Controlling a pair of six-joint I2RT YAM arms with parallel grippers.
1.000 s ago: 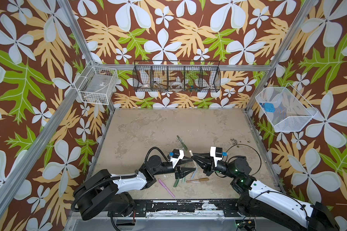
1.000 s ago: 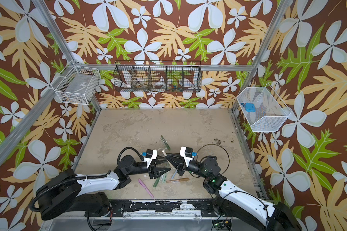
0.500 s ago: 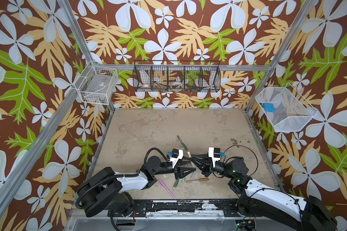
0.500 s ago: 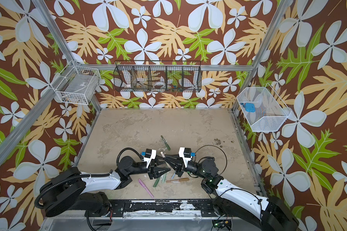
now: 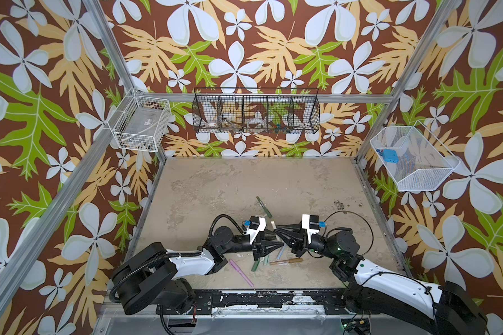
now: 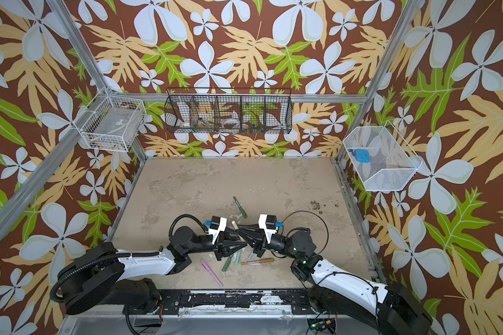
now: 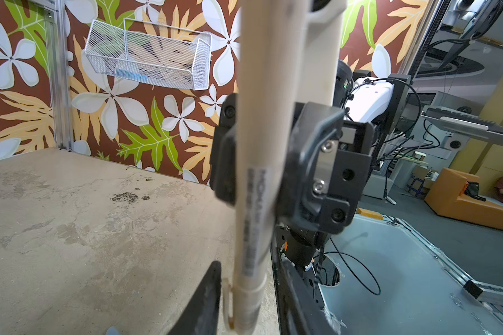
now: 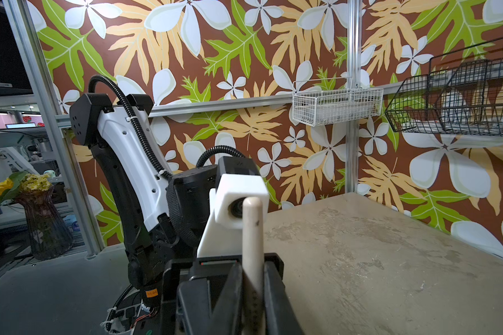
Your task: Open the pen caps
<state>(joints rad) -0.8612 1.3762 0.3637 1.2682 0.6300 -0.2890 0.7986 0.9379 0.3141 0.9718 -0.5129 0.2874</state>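
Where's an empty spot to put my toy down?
Bare: the far half of the table, from back wall to green pen, and the strip along the left wall. Crowded: front middle, where left end effector and right end effector meet by the pink pen and brown pen.

My left gripper (image 7: 246,269) and right gripper (image 8: 251,277) meet tip to tip near the table (image 5: 244,179) front, mid-width. A pen (image 5: 272,224) sits between my right fingers (image 8: 276,298), with my left fingers (image 7: 206,298) on either side of it. Loose pens (image 5: 286,261) lie on the table under and just before the grippers, and a lone pen (image 5: 264,206) lies behind. Baskets hang on the walls: left basket (image 5: 137,136), back basket (image 5: 315,113), right basket (image 5: 418,177).
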